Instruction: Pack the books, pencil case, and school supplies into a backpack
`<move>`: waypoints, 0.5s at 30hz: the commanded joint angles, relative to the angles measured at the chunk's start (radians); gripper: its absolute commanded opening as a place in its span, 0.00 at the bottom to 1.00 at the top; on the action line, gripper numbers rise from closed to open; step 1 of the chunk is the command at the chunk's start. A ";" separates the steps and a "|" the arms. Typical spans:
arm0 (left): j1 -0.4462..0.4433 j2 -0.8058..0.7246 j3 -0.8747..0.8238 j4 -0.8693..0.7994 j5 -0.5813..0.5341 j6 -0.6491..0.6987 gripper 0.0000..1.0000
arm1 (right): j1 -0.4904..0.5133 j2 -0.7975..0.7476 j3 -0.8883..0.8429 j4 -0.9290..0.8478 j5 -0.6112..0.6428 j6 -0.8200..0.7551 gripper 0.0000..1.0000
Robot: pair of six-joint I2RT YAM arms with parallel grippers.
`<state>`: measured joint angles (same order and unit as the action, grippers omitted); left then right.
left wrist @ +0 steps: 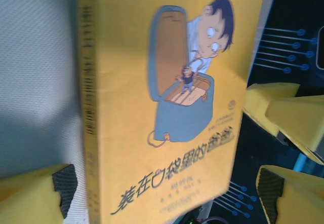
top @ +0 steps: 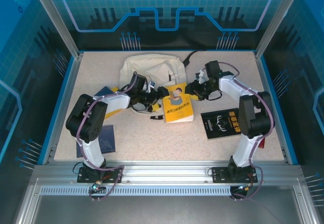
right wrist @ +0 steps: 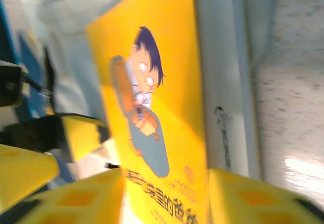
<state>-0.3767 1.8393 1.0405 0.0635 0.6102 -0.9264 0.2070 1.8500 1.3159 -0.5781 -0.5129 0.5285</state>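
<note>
From above, the cream backpack (top: 147,67) lies at the far middle of the table (top: 167,143). The yellow book (top: 178,107) sits at the backpack's near right edge. Its long axis runs away from the backpack, with the cartoon end towards the bag and the title end away from it. The left gripper (top: 158,95) is at the book's left long edge, just in front of the backpack. The right gripper (top: 191,89) meets the book's right edge, just beside the backpack's right corner. A black book (top: 221,124) lies flat well to the right of the backpack and nearer the arm bases, apart from both grippers.

In the left wrist view, the yellow book (left wrist: 131,107) faces the camera, spine on the left. Its long axis is nearly upright, leaning slightly, with the title at the bottom. The left gripper (left wrist: 162,183) is spread wide. One padded finger (left wrist: 48,196) is just outside the spine and the other stands clear of the opposite edge. Pale backpack fabric (left wrist: 35,57) lies behind the spine. The right gripper's yellow fingers (left wrist: 283,117) sit at the book's right edge.

The right wrist view is blurred. The yellow book (right wrist: 152,82) runs lengthwise up the frame, with its title end down between the fingers (right wrist: 238,196) of the right gripper (right wrist: 164,193). They are opening, not pinching it. Backpack cloth (right wrist: 76,1) lies beyond the book's far end.
</note>
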 commanded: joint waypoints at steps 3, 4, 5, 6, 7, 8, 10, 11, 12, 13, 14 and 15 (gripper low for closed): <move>0.004 0.056 0.088 -0.151 -0.062 0.099 0.87 | 0.027 0.045 0.045 -0.113 0.191 -0.096 0.57; 0.004 0.066 0.097 -0.155 -0.057 0.100 0.85 | 0.032 0.059 0.049 -0.118 0.199 -0.099 0.56; 0.003 0.077 0.105 -0.155 -0.049 0.097 0.83 | 0.036 0.070 0.052 -0.120 0.201 -0.101 0.56; 0.003 0.088 0.116 -0.159 -0.041 0.098 0.81 | 0.039 0.084 0.051 -0.118 0.200 -0.102 0.55; 0.001 0.099 0.126 -0.162 -0.034 0.099 0.80 | 0.042 0.096 0.052 -0.114 0.199 -0.101 0.53; 0.000 0.107 0.134 -0.166 -0.032 0.102 0.78 | 0.044 0.105 0.052 -0.111 0.195 -0.101 0.52; -0.003 0.124 0.152 -0.189 -0.037 0.113 0.76 | 0.049 0.126 0.056 -0.106 0.185 -0.101 0.50; -0.003 0.130 0.161 -0.203 -0.042 0.118 0.76 | 0.051 0.134 0.057 -0.102 0.179 -0.103 0.49; -0.004 0.138 0.170 -0.212 -0.045 0.125 0.75 | 0.052 0.142 0.060 -0.099 0.172 -0.102 0.48; -0.004 0.145 0.175 -0.209 -0.042 0.126 0.74 | 0.054 0.149 0.062 -0.096 0.165 -0.102 0.48; -0.004 0.151 0.178 -0.198 -0.029 0.123 0.73 | 0.053 0.154 0.063 -0.093 0.159 -0.104 0.47; -0.004 0.158 0.180 -0.169 -0.003 0.116 0.73 | 0.054 0.160 0.063 -0.088 0.148 -0.104 0.46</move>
<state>-0.3767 1.9614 1.1988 -0.0910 0.5835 -0.8349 0.2485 1.9911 1.3502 -0.6510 -0.3447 0.4431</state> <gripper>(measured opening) 0.731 0.466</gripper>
